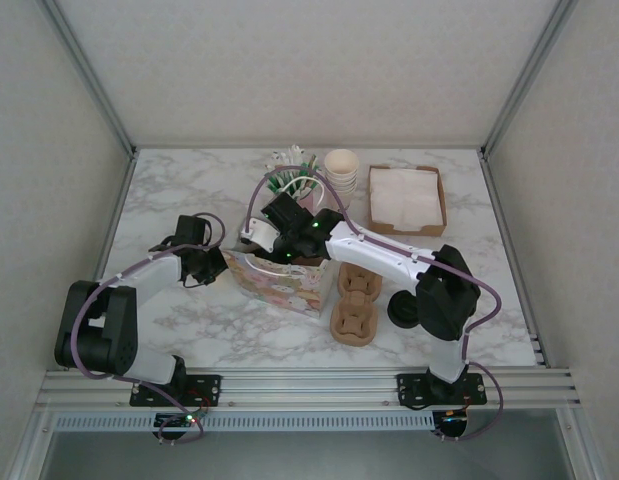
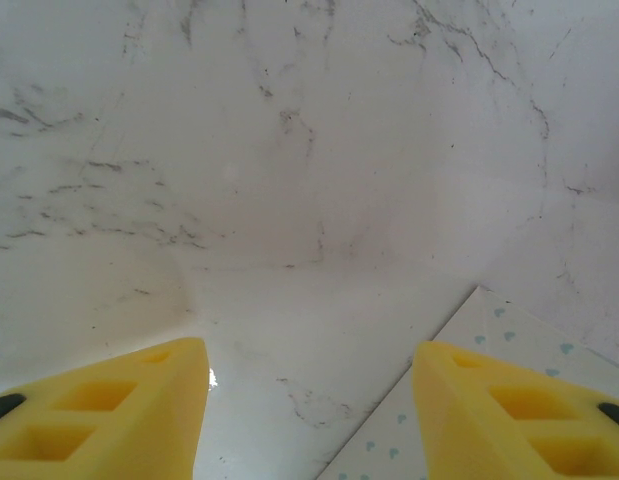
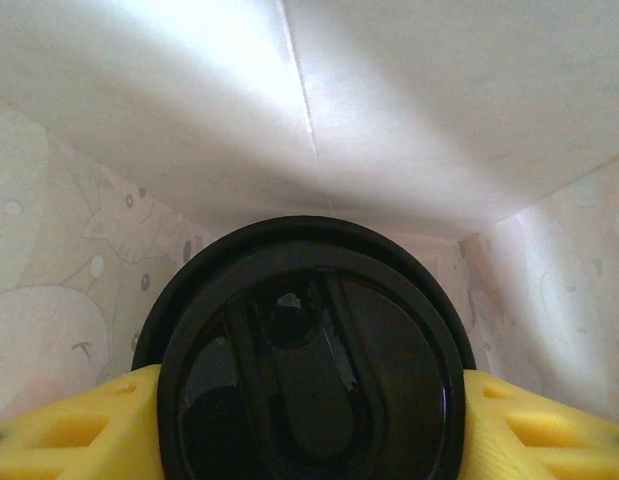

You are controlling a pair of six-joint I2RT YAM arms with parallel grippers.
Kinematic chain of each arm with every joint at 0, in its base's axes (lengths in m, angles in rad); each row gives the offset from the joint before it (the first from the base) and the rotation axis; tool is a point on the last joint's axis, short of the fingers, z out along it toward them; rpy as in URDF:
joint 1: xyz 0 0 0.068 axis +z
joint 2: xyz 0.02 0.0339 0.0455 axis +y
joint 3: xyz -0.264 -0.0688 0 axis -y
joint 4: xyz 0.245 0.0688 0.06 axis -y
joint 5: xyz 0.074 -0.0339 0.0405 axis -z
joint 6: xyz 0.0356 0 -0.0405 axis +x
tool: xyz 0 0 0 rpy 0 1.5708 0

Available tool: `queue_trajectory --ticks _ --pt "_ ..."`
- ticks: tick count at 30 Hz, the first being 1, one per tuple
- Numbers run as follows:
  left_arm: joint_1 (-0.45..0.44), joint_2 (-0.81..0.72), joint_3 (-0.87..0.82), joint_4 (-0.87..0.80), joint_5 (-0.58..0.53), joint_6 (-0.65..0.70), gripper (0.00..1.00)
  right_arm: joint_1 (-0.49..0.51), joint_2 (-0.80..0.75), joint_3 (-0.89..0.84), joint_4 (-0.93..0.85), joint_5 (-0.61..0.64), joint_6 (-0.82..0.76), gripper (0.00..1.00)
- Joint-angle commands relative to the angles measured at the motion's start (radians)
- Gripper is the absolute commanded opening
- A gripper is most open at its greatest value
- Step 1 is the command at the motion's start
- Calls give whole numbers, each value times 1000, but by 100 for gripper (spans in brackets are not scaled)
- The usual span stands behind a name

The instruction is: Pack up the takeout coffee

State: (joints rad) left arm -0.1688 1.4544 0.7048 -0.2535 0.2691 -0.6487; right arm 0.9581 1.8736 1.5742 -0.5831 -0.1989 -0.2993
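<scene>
The step in hand looked to be the placing itself. In the right wrist view the takeout coffee (image 3: pixel 307 330) sat low in the middle of the frame, its round black lid facing the camera. The right gripper (image 3: pixel 309 425) was clamped on it, a yellow finger pressed against each side. The white inner walls and printed panels of the patterned paper bag (image 1: pixel 279 285) rose around it, so the cup was already inside the bag's mouth. Whether its base had reached the bottom could not be told.

In the overhead view the left gripper (image 1: pixel 204 265) waited just left of the bag. Its fingers (image 2: pixel 119 420) stood well apart over bare marble table (image 2: pixel 289 150), holding nothing.

The next move likely called for a straight descent until the cup stood upright, then a release and a clean lift past the bag's rim.
</scene>
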Motion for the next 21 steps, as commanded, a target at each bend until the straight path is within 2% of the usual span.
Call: queue_trajectory --ticks 1,5,10,17,21 --pt "-9 4 0 -2 -27 -6 56 -6 59 -29 -159 75 -11 53" --pt "-9 -36 19 -29 -41 1 56 -5 69 -37 -194 100 -11 53" --pt "-10 -97 88 -123 -65 39 56 -6 74 -50 -221 127 -9 47" --pt "-10 -230 217 -272 -77 98 57 -5 82 -83 -252 195 3 46" --pt "-10 -296 301 -340 -59 136 58 -7 67 -110 -233 181 8 39"
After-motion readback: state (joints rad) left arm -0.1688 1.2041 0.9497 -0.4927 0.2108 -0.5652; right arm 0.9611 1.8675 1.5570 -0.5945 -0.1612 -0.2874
